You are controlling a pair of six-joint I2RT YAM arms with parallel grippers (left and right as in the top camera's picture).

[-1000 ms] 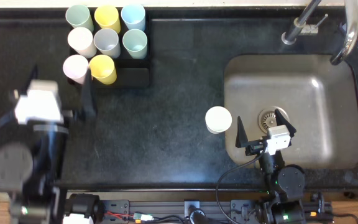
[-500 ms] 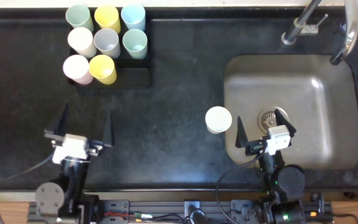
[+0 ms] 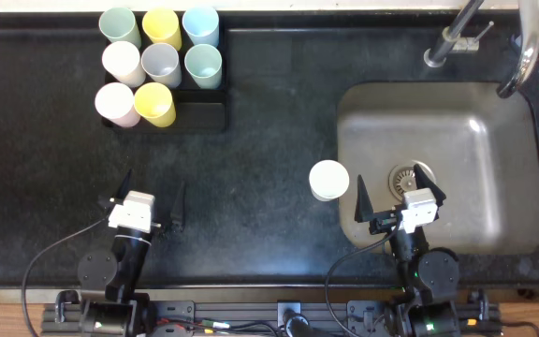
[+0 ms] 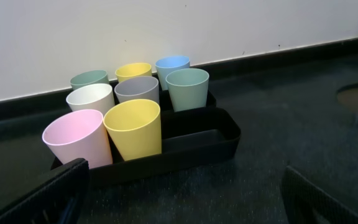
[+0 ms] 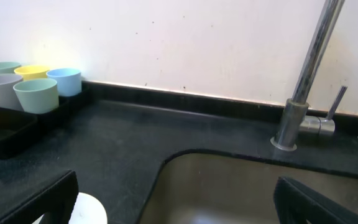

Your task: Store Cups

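Cups [image 3: 161,64] stand upright, mouths up, in a black tray [image 3: 204,114] at the far left of the dark bench [image 3: 251,187], against the back wall. There are eight of them in three rows. The back row has a green, a yellow and a blue one. The middle row has a white, a grey and a green one. The front row has a pink cup [image 3: 114,103] and a front yellow cup [image 3: 155,104], touching side by side. The tray's front compartment next to the front yellow cup lies bare.

One loose white cup [image 3: 328,180] stands apart from the rest on the bench, right at the left rim of the steel sink [image 3: 494,215].

The left tool [image 3: 152,183] sits near its base, well short of the tray, facing it, with its fingers spread wide and nothing between them. The right tool [image 3: 391,178] is at the near left part of the sink, by the drain [image 3: 402,175], also spread wide and holding nothing. The loose white cup is just beside its left finger.

A tap [image 3: 457,33] rises from the bench behind the sink.
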